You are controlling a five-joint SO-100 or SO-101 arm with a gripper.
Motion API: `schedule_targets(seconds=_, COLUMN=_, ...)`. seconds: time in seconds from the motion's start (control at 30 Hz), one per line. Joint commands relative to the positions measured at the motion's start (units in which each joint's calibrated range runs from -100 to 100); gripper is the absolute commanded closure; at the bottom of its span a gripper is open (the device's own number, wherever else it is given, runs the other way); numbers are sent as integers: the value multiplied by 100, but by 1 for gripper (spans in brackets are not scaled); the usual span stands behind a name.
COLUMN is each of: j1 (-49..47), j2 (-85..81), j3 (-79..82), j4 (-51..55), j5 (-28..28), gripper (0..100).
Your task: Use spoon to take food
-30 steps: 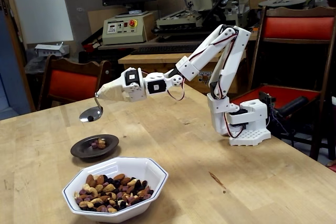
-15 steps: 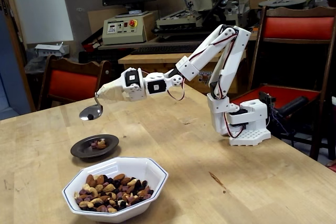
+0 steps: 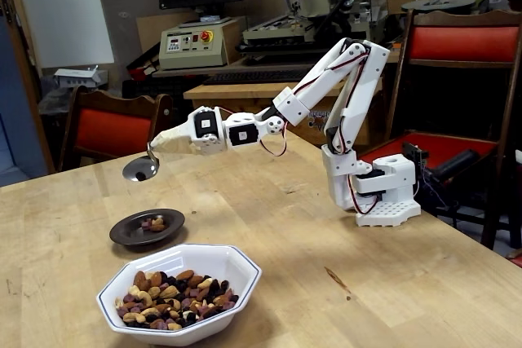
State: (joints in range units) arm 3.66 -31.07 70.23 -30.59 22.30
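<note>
Above the dark saucer (image 3: 148,228) and a little to its left in the fixed view: the spoon (image 3: 141,169), held in the air, bowl hanging low off a thin curved handle. Handle top lost inside the white nose of the gripper (image 3: 157,146). Jaws clamped on the spoon's handle, judging by how it hangs; finger faces themselves not separable at this size. Spoon bowl has a small dark piece inside. Well clear of both dishes, touching neither.

Nearer the camera than the saucer, just beside it: white octagonal bowl (image 3: 233,264), holding the bulk of the food (image 3: 173,292), a heaped mix of brown, tan and dark pieces. On the saucer itself: a small cluster of the same mix, only a few pieces.

Progress, as judged from the layout: some food already lying on the saucer, so at least part of the transfer done. Bowl far from emptied. Spoon not over the bowl and not in the food, so mid-carry. Left to do, likely: tip the dark piece in the spoon onto the saucer.

Count: one arm, one spoon, one saucer, one bowl. Food pieces in the bowl too many and too small to count; on the saucer a handful at most. All on one wooden table (image 3: 285,234).
</note>
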Motion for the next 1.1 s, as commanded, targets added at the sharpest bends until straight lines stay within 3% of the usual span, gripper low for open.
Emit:
schedule_targets(seconds=0.0, j1=-85, j2=-38, j3=-377, j4=-119, j5=24, gripper=96)
schedule_targets(seconds=0.4, j1=-63, j2=-29, j3=-386, j4=-111, j5=-83, gripper=96)
schedule_targets(seconds=0.8, j1=-26, j2=-106, j3=-386, j4=-40, j5=-1714, gripper=96)
schedule_targets(seconds=1.07, j1=-48, j2=-132, j3=-465, j4=1225, j5=-2359, gripper=96)
